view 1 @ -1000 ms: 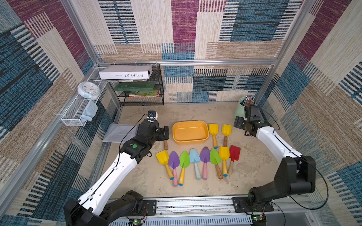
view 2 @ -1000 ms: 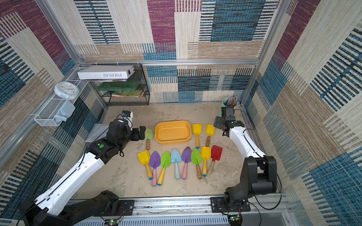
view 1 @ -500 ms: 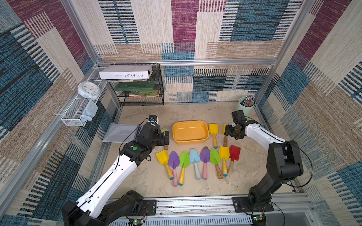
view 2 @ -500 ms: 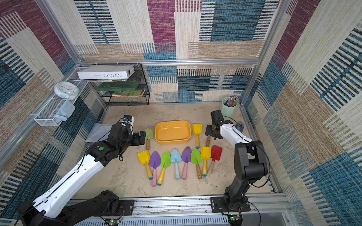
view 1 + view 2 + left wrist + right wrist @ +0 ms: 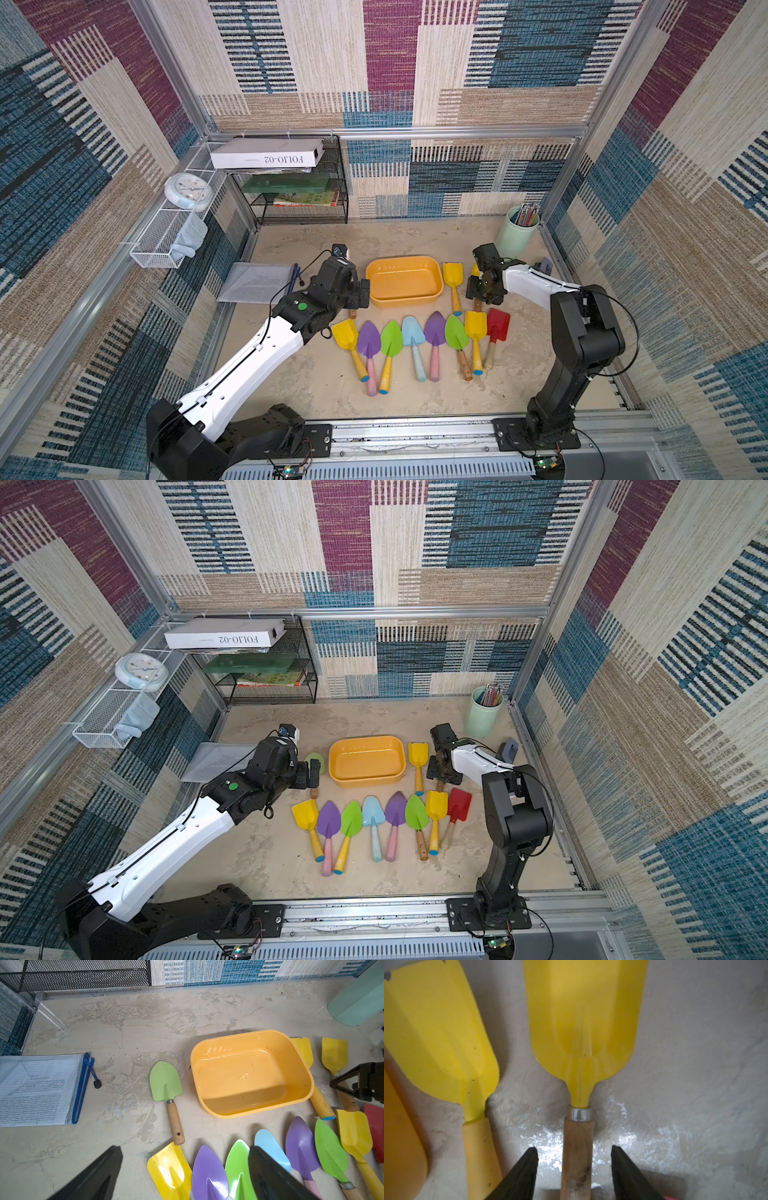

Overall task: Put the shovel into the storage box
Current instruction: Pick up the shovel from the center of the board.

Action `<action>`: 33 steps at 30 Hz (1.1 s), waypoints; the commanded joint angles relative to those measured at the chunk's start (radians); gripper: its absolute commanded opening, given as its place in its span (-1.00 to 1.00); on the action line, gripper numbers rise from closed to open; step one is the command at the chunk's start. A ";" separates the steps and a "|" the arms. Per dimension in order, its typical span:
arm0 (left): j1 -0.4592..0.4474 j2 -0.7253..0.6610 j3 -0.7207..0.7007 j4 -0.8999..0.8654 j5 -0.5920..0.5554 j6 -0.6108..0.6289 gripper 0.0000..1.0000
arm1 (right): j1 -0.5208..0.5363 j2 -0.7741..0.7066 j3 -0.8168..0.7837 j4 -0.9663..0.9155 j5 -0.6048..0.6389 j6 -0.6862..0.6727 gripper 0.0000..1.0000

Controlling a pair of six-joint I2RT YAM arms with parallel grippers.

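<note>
The storage box (image 5: 405, 282) (image 5: 366, 762) (image 5: 245, 1078) is a shallow yellow-orange tub, empty, at mid-table. To its right lie two yellow shovels. The outer shovel (image 5: 583, 1022) has a wooden handle (image 5: 577, 1147). My right gripper (image 5: 574, 1148) (image 5: 484, 291) (image 5: 444, 771) is low over it, open. Its jaws straddle the handle with a gap on each side. From above, the gripper hides most of this shovel. My left gripper (image 5: 185, 1147) (image 5: 359, 293) stands wide open and empty, left of the box, above a pale green shovel (image 5: 165, 1082).
Several coloured shovels (image 5: 415, 332) lie in a row in front of the box. The second yellow shovel (image 5: 452, 276) lies beside the box. A mint pencil cup (image 5: 515, 237) stands back right. A mesh document pouch (image 5: 257, 282) and a black wire rack (image 5: 299, 195) are at the left.
My right arm swung from beside the pencil cup inward and down over the wooden-handled yellow shovel, and its jaws have narrowed. The left arm shifted slightly toward the front.
</note>
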 commanded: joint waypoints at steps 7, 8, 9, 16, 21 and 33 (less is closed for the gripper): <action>-0.027 0.026 0.023 -0.015 -0.042 -0.003 0.99 | 0.003 0.007 -0.027 0.038 0.002 0.008 -0.01; -0.030 0.028 0.023 -0.017 -0.044 -0.003 0.99 | 0.003 0.009 -0.029 0.040 -0.002 0.007 -0.04; -0.032 0.031 0.025 -0.018 -0.044 -0.005 0.99 | 0.003 0.009 -0.029 0.044 -0.004 0.008 -0.09; -0.046 0.044 0.036 -0.020 -0.045 -0.012 0.99 | 0.003 0.009 -0.048 0.071 -0.016 0.005 -0.51; -0.055 0.047 0.041 -0.023 -0.049 -0.014 0.99 | 0.003 0.006 -0.050 0.078 -0.020 0.000 -0.60; -0.065 0.054 0.051 -0.030 -0.051 -0.013 0.99 | 0.003 -0.030 -0.059 0.091 -0.007 -0.018 -1.00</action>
